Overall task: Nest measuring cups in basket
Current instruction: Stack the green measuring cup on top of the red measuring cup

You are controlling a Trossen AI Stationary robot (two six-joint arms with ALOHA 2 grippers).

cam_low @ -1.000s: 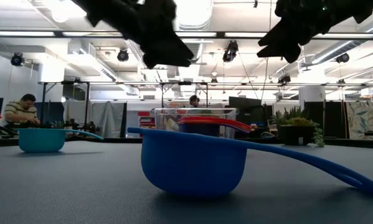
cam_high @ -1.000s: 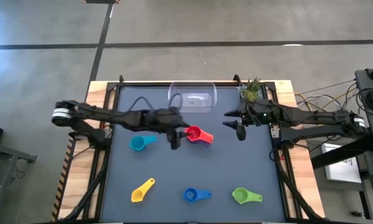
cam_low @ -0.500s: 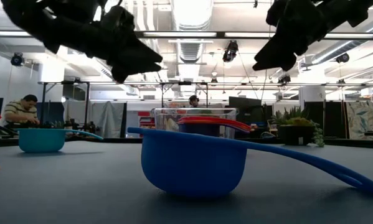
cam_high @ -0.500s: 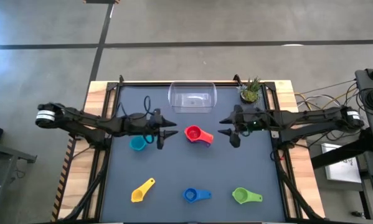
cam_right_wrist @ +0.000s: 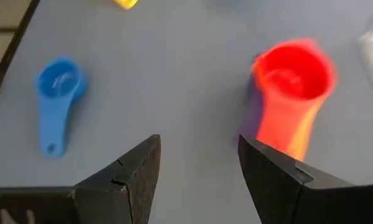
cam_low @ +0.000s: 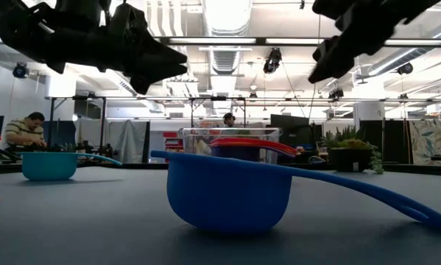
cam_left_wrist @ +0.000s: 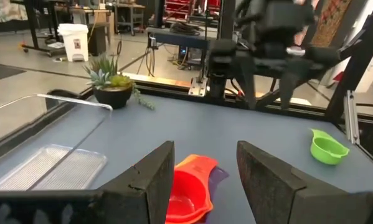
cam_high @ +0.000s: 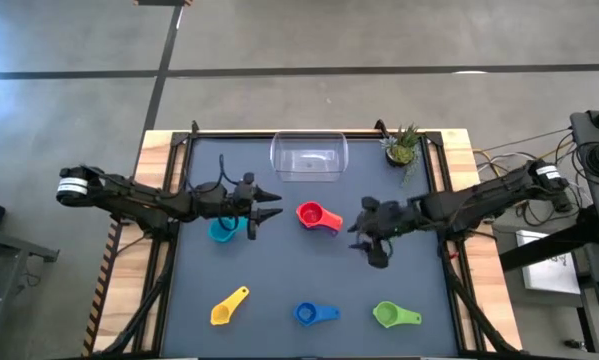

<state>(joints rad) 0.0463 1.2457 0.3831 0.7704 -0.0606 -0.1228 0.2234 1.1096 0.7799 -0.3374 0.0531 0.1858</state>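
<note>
The red measuring cup [cam_high: 318,216] stands on the dark mat in front of the clear basket [cam_high: 309,157]; an orange handle [cam_right_wrist: 292,137] shows under it. The teal cup [cam_high: 222,231] lies at the left, and the yellow [cam_high: 229,306], blue [cam_high: 314,314] and green [cam_high: 395,316] cups lie along the near edge. My left gripper [cam_high: 269,208] hangs open and level above the teal cup, its fingers [cam_left_wrist: 152,180] pointing at the red cup. My right gripper [cam_high: 362,233] hangs open to the right of the red cup, tipped downward [cam_right_wrist: 198,149]. Neither one touches anything.
A small potted plant [cam_high: 403,146] stands at the far right corner beside the basket. Bare mat lies between the red cup and the near row of cups. In the low view the blue cup [cam_low: 231,195] fills the foreground, with a workshop and people behind the table.
My left gripper has drawn back from the red cup toward the table's left edge and tipped up from pointing down to level. My right gripper has swung toward the near edge and tipped further down. The red cup has stayed where it was.
</note>
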